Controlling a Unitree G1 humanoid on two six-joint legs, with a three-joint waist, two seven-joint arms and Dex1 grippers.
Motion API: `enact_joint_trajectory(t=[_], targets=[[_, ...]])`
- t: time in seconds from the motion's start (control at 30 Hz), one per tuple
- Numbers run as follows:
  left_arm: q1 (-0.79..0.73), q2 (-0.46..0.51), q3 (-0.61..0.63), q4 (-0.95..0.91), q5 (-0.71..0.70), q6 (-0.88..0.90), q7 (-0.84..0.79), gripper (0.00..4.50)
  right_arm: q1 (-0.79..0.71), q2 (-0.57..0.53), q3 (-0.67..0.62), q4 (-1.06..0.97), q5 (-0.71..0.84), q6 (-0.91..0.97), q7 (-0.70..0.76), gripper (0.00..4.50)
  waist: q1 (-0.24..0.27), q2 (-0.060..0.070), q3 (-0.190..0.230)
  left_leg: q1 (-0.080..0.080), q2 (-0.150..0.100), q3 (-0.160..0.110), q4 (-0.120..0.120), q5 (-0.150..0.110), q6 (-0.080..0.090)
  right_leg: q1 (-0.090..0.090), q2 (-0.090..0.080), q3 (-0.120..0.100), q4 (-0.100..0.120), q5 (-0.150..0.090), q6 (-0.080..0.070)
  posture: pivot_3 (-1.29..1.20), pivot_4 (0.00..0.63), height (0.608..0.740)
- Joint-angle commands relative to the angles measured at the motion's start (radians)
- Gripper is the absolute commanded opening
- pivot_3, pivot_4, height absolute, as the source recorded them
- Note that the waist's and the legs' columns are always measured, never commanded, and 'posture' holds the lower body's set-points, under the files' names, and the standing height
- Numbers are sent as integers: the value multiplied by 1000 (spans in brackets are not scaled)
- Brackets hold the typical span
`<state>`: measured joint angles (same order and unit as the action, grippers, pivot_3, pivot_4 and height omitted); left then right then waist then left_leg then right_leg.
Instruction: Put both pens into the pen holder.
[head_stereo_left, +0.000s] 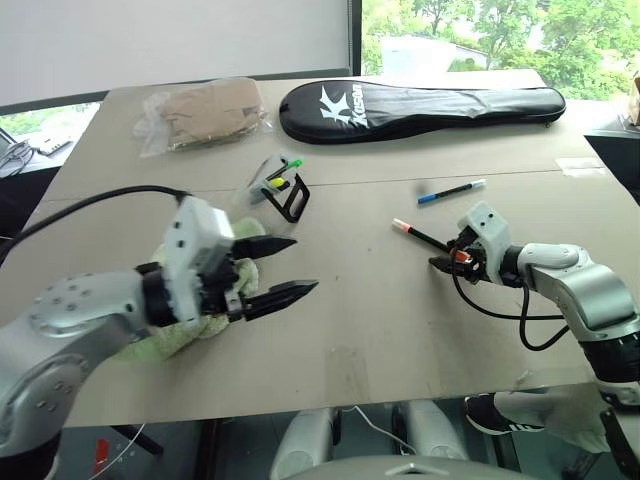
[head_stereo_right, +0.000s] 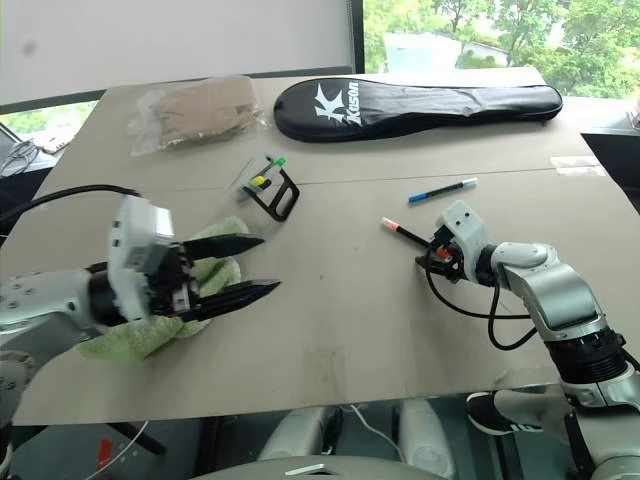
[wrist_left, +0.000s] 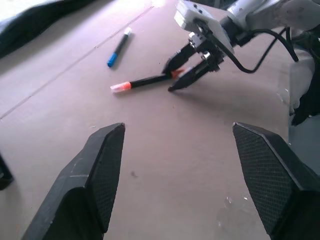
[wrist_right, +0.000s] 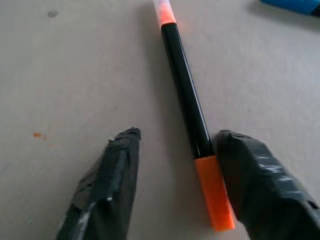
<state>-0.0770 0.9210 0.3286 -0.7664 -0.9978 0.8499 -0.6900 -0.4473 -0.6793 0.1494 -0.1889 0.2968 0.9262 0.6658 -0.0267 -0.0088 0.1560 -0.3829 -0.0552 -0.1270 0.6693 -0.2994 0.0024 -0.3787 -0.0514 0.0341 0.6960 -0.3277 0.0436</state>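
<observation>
1. Nearest to me, the left gripper (head_stereo_left: 283, 268) hangs above the counter (head_stereo_left: 380, 330) with its jaws spread wide and nothing between them, just over a crumpled green cloth (head_stereo_left: 165, 340) lying at the near left.
2. Across on the right, the right gripper (head_stereo_left: 447, 260) is lowered to the counter around the near end of the black pen with the orange tip (head_stereo_left: 420, 236). Its jaws are parted to either side of the pen's orange end; one finger (wrist_right: 260, 175) lies just beside the barrel, the other finger (wrist_right: 110, 185) stands apart from it, so the pen is straddled rather than pinched.
3. That pen lies flat, slanting away from the gripper towards the middle of the counter.
4. A little farther back lies the second pen (head_stereo_left: 451, 192), dark with a blue end and a white end, flat and on its own, near the first but not touching it.
5. The pen holder (head_stereo_left: 278, 188) sits left of centre, tipped over, with green- and yellow-tipped markers (head_stereo_left: 281, 176) poking from it. It is well apart from both pens, with bare counter between.
6. Towards the far edge lie a clear plastic bag of tan stuff (head_stereo_left: 205, 112) on the left and a long black racket bag (head_stereo_left: 420, 106) on the right.
7. The counter is plain brown board; beyond it are a pale wall and a window with trees (head_stereo_left: 500, 35) outside.
</observation>
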Motion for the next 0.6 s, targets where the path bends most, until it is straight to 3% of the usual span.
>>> enact_joint_trajectory(t=[0.03,0.13,0.23,0.33,0.47,0.6], targets=[[-22,-13,-27,4,0,-5,30,3519,18,-10,6,-22,-17,23,-11,1324,-1,0,0,0,0,0,0,0,0,0,0,0,0,0,0,0,150,740],[-43,-41,-62,20,-22,9,71,3519,40,-4,8,-27,-31,-9,-19,42,-2,0,0,1,0,0,0,0,0,0,0,0,0,0,0,0,150,740],[-73,-157,-88,87,-173,63,232,3519,77,27,-44,-95,26,-56,8,42,-1,-1,-1,1,0,0,1,0,0,1,0,0,0,0,0,0,150,740],[-104,-263,-136,183,-370,127,449,3519,126,87,-140,-226,181,-44,59,42,-1,-2,-1,0,0,-1,1,0,0,1,0,-1,1,0,0,0,150,740],[-150,-374,-189,254,-572,101,644,3519,160,119,-192,-392,343,5,83,42,-7,-1,-1,0,0,-1,2,0,0,0,0,0,1,0,0,0,150,740],[-204,-432,-227,303,-651,75,758,3519,162,140,-223,-477,437,36,38,42,-6,-2,-1,0,0,-2,2,0,0,1,0,-1,1,0,0,0,150,740]])
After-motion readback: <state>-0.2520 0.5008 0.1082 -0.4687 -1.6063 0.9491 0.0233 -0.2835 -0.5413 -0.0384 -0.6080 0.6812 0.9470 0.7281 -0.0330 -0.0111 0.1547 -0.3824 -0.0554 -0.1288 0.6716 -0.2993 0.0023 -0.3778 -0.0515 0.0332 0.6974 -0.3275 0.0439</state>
